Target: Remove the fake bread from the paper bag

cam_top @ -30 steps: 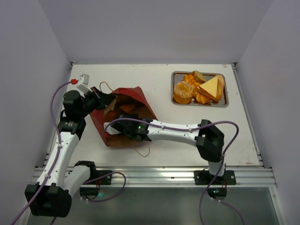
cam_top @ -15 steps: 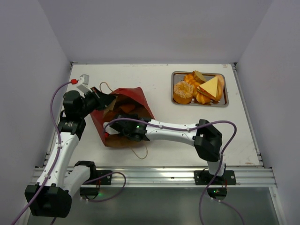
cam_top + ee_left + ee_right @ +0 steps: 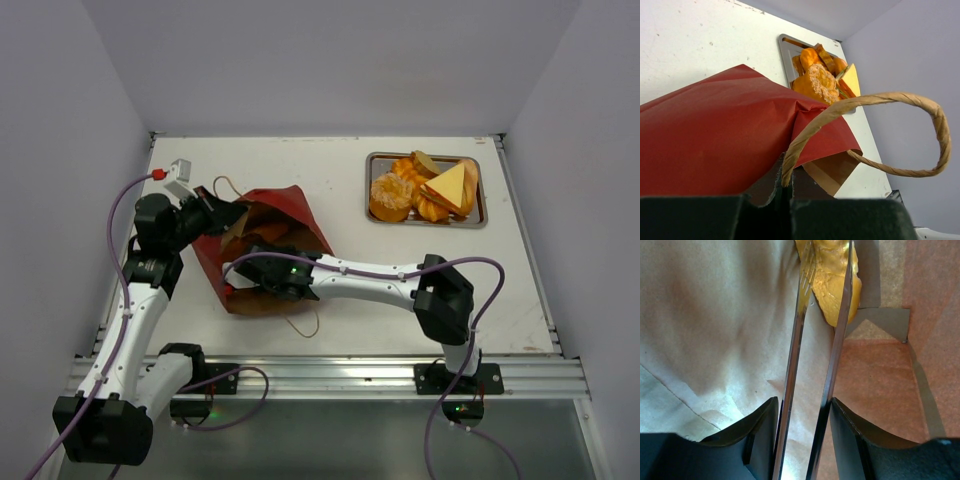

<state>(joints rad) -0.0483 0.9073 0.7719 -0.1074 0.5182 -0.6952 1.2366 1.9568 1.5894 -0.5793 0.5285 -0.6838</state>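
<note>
Down at the near side, the right gripper [image 3: 827, 252] reaches deep inside the paper bag [image 3: 290, 205]. Its fingers are part open and hold metal tongs, their tips still apart at a golden piece of fake bread [image 3: 826, 290] close to the brown lining. A little farther back on the left, the left gripper [image 3: 790, 202] is clamped tight on the bag's red rim, and one looped handle [image 3: 920, 107] arches free beside it. The bag lies crumpled on the table [image 3: 520, 280], left of centre. Far back on the right, well apart, a silver tray [image 3: 483, 190] carries more bread pieces [image 3: 425, 190].
</note>
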